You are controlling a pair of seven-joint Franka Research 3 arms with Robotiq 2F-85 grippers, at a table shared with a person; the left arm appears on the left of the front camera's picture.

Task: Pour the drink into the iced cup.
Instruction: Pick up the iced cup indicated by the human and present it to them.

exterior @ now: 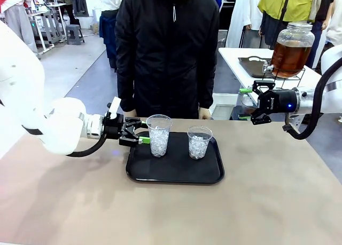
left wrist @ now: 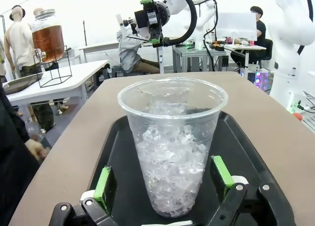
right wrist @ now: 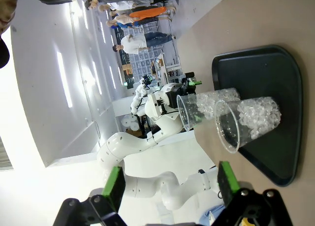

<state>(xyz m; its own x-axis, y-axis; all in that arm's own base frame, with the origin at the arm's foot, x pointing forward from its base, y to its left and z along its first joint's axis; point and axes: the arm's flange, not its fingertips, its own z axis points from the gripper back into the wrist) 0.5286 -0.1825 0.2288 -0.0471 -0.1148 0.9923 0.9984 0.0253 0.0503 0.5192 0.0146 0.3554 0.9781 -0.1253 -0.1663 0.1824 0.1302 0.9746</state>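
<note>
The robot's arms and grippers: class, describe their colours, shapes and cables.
The left arm and right arm are glossy white with rounded joints. The left gripper and right gripper are black, two-fingered, green-padded. A black cable loops under each wrist.

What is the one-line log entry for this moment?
left gripper: open, straddling tall iced cup on tray | right gripper: open, empty, raised | drink: in jar on side table | pour: not started

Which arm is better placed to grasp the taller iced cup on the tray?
The left: the left gripper, open, flanks the taller cup on the tray; the right gripper hangs open in the air, well aside.
</note>
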